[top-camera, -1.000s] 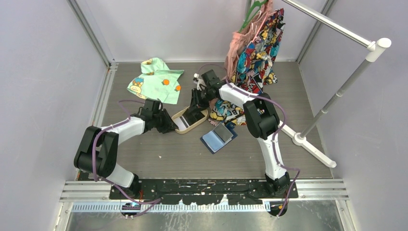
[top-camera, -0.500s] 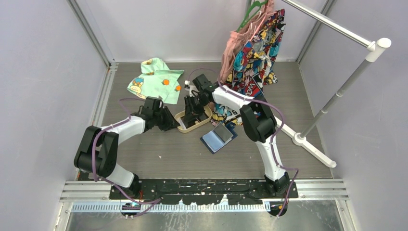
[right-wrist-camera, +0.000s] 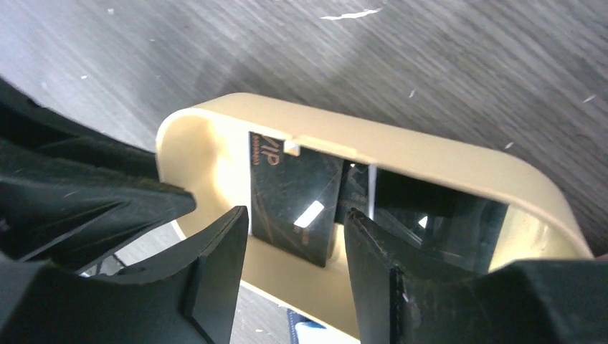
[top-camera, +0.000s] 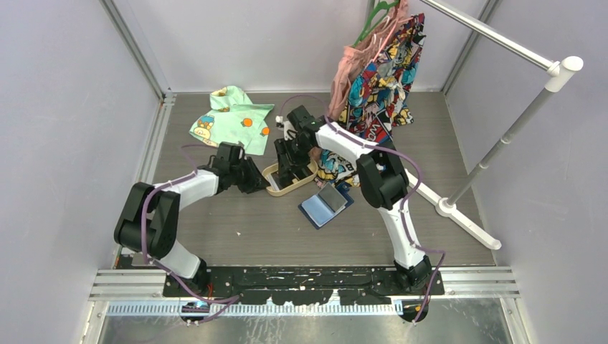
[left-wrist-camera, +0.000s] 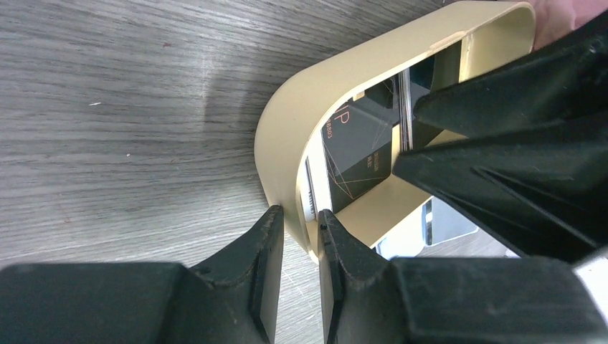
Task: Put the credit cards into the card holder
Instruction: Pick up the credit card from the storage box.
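Overhead, we saw the left tool and the right tool meeting at the tan tray on the table, though the arms hid what lay inside it. The card holder showed plainly only from that height. It lay open on the table, just beside the right tool on its near right side and apart from the tray.

Closer in, the left wrist view showed what the overhead one could not. The left tool was clenched on the tray's curved wall, one finger outside it and one inside. Beyond its tips the credit cards lay flat in the tray.

From the right wrist we saw the right tool released. Its fingers were spread to either side of a black card with thin orange lines, and they were not closed on it.
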`<move>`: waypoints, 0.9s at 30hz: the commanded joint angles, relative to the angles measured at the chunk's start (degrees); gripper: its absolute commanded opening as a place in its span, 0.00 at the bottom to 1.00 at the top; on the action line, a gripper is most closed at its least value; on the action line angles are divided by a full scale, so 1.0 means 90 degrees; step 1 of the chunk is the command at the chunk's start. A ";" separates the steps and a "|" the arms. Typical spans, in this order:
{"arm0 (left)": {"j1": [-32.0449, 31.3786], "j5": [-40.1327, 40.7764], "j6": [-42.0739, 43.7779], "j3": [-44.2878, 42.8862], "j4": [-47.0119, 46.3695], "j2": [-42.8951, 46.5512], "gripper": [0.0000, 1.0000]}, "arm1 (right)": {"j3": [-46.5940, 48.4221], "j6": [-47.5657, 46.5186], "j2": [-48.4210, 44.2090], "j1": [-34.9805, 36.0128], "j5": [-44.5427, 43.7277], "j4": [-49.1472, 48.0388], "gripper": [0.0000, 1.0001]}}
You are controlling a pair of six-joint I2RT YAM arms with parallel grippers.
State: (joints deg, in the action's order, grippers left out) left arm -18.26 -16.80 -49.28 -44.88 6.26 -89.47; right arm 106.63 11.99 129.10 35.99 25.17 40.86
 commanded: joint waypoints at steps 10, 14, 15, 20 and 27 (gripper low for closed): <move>-0.0027 -0.0248 0.0085 -0.0349 -0.0232 -0.0172 0.26 | -0.0103 0.0332 0.0382 -0.0014 0.1200 -0.0327 0.56; -0.0028 -0.0289 0.0094 -0.0384 -0.0239 -0.0223 0.26 | -0.0365 0.0820 0.0284 -0.0042 0.1946 -0.0785 0.53; -0.0022 -0.0292 0.0094 -0.0390 -0.0237 -0.0220 0.26 | -0.0399 0.0934 0.0257 -0.0073 0.2096 -0.0901 0.52; -0.0017 -0.0267 0.0099 -0.0404 -0.0207 -0.0200 0.26 | -0.0744 0.1686 0.0016 -0.0245 0.2834 -0.1735 0.44; -0.0022 -0.0272 0.0113 -0.0457 -0.0161 -0.0234 0.26 | -0.1252 0.2122 -0.0308 -0.0286 0.3034 -0.2364 0.42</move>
State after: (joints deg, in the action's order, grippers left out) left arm -18.20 -17.56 -48.77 -45.98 7.31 -91.42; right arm 96.38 25.96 131.20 31.97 45.60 25.74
